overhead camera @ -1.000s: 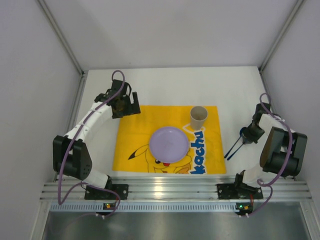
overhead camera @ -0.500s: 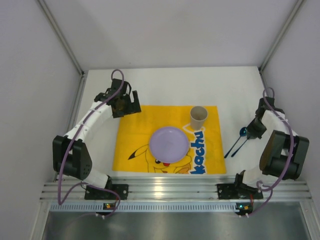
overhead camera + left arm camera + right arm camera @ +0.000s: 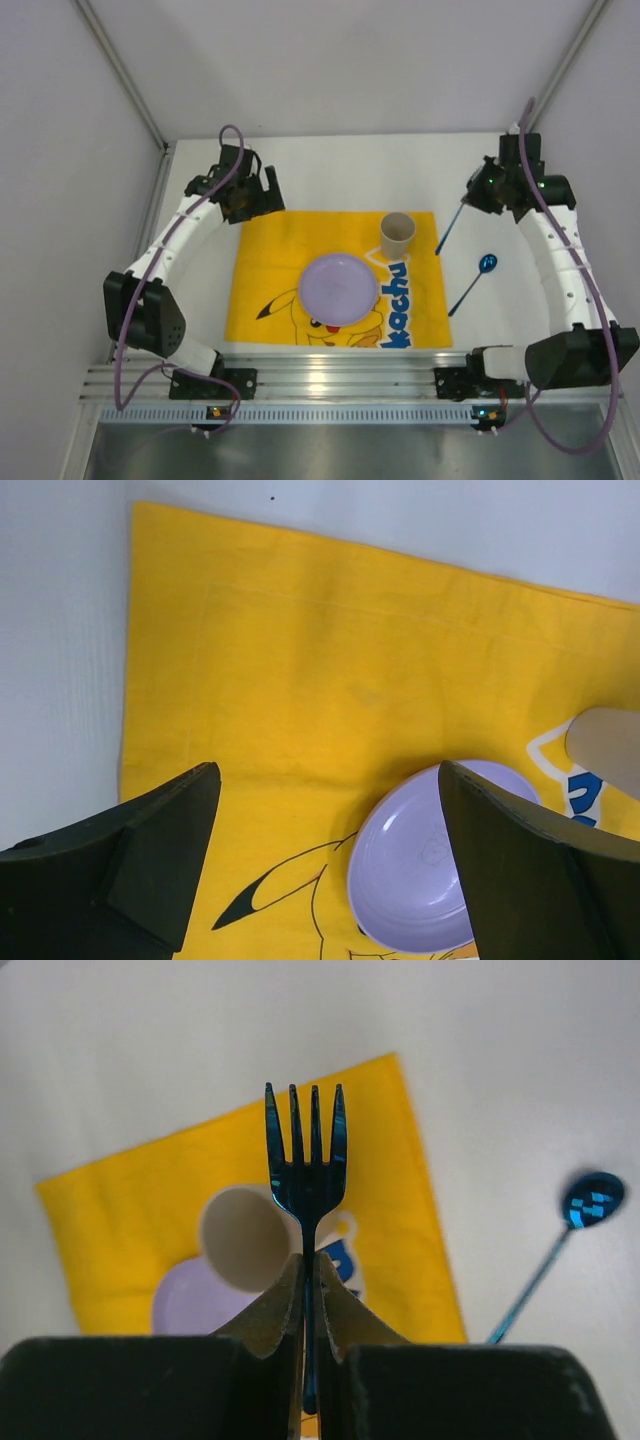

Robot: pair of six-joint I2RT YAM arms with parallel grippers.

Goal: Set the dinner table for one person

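Table (image 3: 340, 170): white and matte, it fills the floor of the walled bay, with a ribbed metal rail (image 3: 350, 378) along its near edge where both arm bases are bolted.

A yellow mat (image 3: 268, 262) lies flat on its middle. The mat carries a cartoon figure, partly covered, and the blue letters "kachu" run sideways along its right edge. No other writing can be read.

A lilac plate (image 3: 339, 288) sits on the mat at its centre. A beige cup (image 3: 397, 235) stands upright on the mat near the far right corner, close to the plate but apart from it.

A blue spoon (image 3: 470, 287) lies on the bare table just right of the mat, with its bowl at the far end.

Farther back on that side, the right gripper (image 3: 470, 196) is clamped on the handle of a blue fork (image 3: 448, 230). The fork has four tines, and they point to the back, away from the mat. The tines do not touch the table.

The left gripper (image 3: 255, 200) hangs over the mat's far left corner. Its jaws are spread wide with nothing between them.
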